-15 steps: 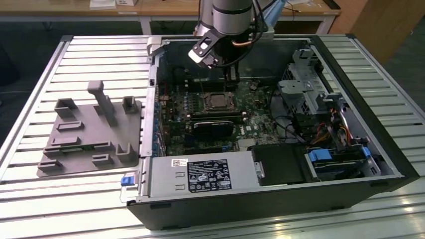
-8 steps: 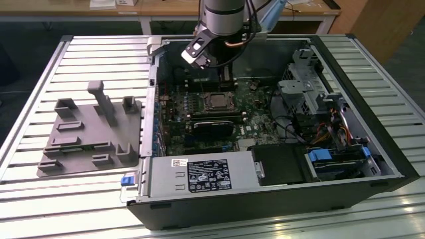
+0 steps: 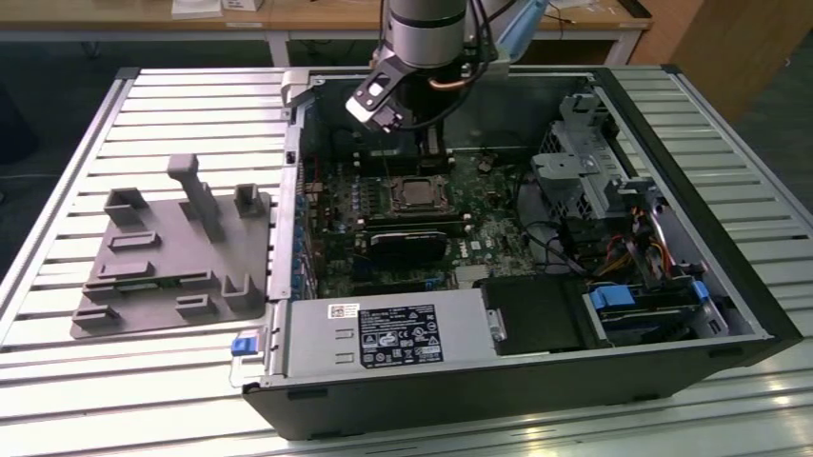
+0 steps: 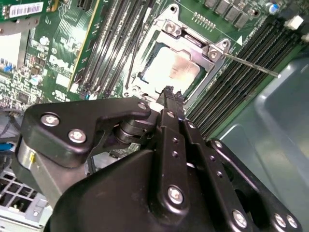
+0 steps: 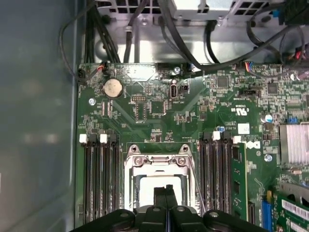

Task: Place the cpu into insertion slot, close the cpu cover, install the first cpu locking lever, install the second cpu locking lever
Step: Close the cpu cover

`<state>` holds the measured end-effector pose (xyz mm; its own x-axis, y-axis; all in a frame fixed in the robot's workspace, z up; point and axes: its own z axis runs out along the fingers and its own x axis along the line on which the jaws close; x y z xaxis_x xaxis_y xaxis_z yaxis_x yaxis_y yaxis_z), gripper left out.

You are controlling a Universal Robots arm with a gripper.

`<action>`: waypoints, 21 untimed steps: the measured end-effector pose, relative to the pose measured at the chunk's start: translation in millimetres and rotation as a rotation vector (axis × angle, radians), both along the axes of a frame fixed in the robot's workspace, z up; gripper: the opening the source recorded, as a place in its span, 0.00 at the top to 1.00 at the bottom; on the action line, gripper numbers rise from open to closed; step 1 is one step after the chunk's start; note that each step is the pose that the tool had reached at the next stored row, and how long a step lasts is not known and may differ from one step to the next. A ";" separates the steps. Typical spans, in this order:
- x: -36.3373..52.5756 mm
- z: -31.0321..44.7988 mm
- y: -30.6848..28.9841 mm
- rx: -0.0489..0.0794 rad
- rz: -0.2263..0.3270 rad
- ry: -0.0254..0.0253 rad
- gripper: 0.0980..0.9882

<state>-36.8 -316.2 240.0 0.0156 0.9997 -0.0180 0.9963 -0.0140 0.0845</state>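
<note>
Gripper point(image 4: 169, 93): fingers together, holding nothing, tip near the cpu cover point(image 5: 157, 171) edge.
Cpu point(image 4: 171, 70): seated in insertion slot point(image 5: 137, 153), middle of motherboard point(image 5: 159, 106), cover down.
Locking lever point(image 4: 251, 66): apparently unlatched; best pushed squarely, without slipping off.

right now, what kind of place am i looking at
Probably a robotics lab or test bench: an open computer case lies on a slatted metal table, a grey fixture tray sits beside it, and wooden workbenches stand behind.
</note>
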 end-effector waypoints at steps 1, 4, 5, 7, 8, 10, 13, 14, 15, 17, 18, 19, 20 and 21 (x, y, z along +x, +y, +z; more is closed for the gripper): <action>0.0 -0.1 0.0 -0.003 0.015 0.0000 1.00; 0.0 -0.3 0.0 -0.011 0.061 0.0013 1.00; 0.0 -0.3 0.0 -0.015 0.075 0.0022 1.00; 0.0 -0.5 0.0 -0.024 0.105 0.0053 1.00; 0.0 -0.6 0.0 -0.028 0.118 0.0070 1.00; 0.0 -0.8 0.0 -0.037 0.146 0.0103 1.00; 0.0 -1.1 0.0 -0.049 0.191 0.0139 1.00; 0.0 -1.1 0.0 -0.051 0.207 0.0141 1.00; 0.0 -1.2 0.0 -0.052 0.226 0.0139 1.00; 0.0 -1.5 0.1 -0.053 0.261 0.0130 1.00; 0.0 -1.6 0.0 -0.053 0.280 0.0126 1.00; 0.0 -1.8 0.0 -0.053 0.297 0.0120 1.00; 0.0 -1.9 0.0 -0.053 0.317 0.0115 1.00; 0.0 -2.0 0.0 -0.053 0.335 0.0111 1.00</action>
<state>-36.9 -316.2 238.0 -0.3140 0.9469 -0.0689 0.9457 0.3184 0.0654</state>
